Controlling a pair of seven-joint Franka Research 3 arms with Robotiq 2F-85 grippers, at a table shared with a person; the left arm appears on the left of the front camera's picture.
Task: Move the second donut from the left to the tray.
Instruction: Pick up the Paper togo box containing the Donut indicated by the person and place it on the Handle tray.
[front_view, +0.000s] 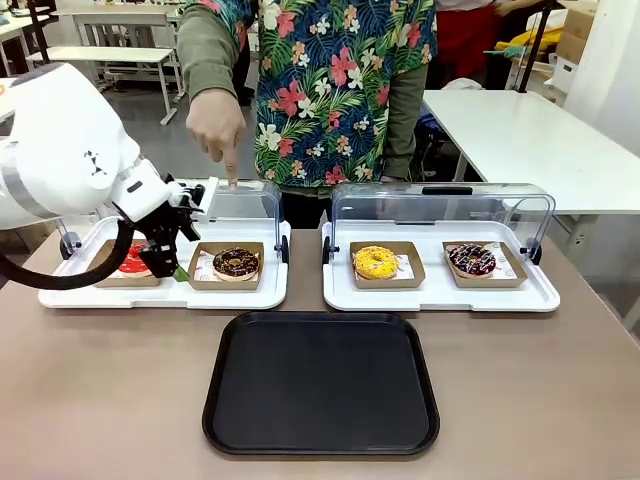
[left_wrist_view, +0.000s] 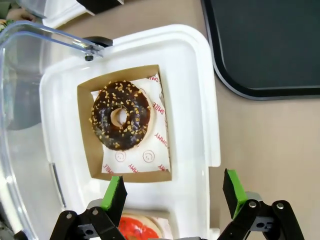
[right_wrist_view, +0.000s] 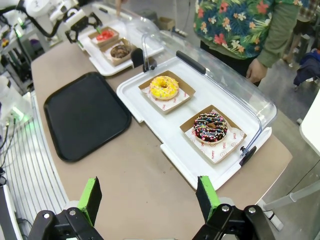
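The crumb-topped chocolate donut (left_wrist_view: 120, 116) sits in its cardboard holder (left_wrist_view: 86, 150) just ahead of the left claw (left_wrist_view: 174, 182), off-centre toward one finger, with the black tray (left_wrist_view: 260, 45) farther ahead on the other side. The claw stands wide and empty. It would do best to centre over the holder and pinch its walls, sparing the glaze.

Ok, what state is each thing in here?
Left pincer: open, holding nothing.
Right pincer: open, holding nothing.
Crumb donut: in its cardboard holder, ungripped.
Black tray: donut not yet on it.
Left clear lid: raised.
Right clear lid: raised.
Person's hand: finger pointing down.
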